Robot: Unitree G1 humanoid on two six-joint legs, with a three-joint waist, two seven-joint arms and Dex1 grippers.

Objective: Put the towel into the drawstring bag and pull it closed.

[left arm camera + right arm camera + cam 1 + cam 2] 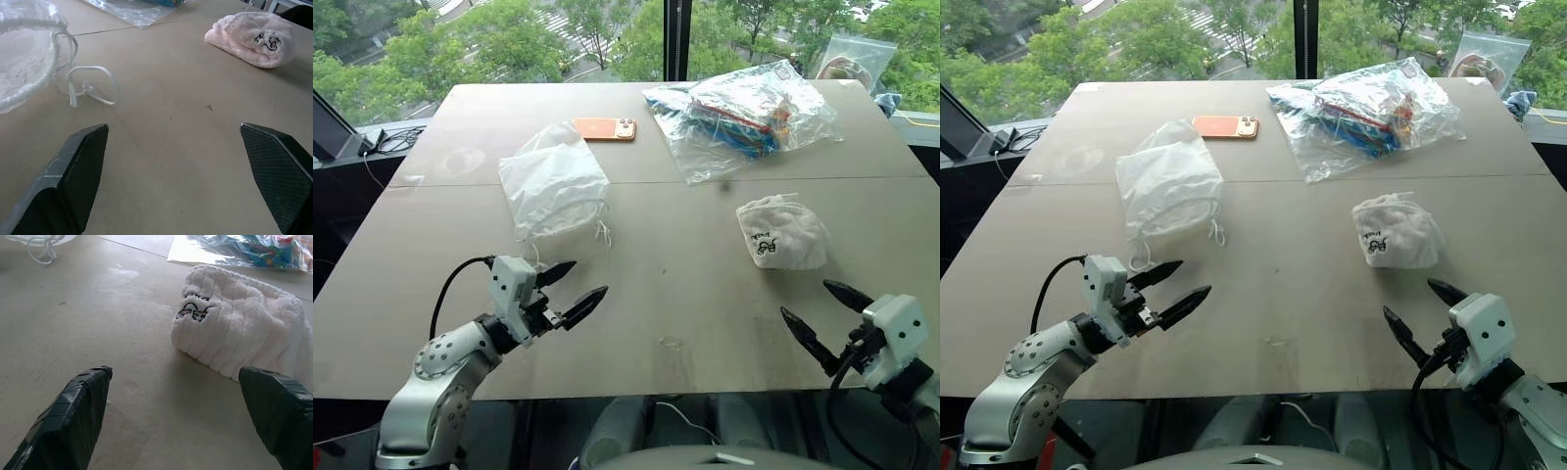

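The drawstring bag (552, 182), a thin translucent white fabric pouch, lies flat on the left half of the beige table (685, 294), its mouth and looped white cords (80, 85) turned toward the near edge. Just nearer that edge, the left gripper (570, 292) hovers with its two black fingers spread wide, holding nothing. An orange phone (604, 128) lies beyond the bag, toward the far edge. A large clear plastic bag of colourful items (744, 113) sits near the far right corner. The towel (781, 235), a small white plush cloth with black printed marks, rests bunched on the right half. The right gripper (824, 311) hangs near the near right corner, fingers apart and empty.
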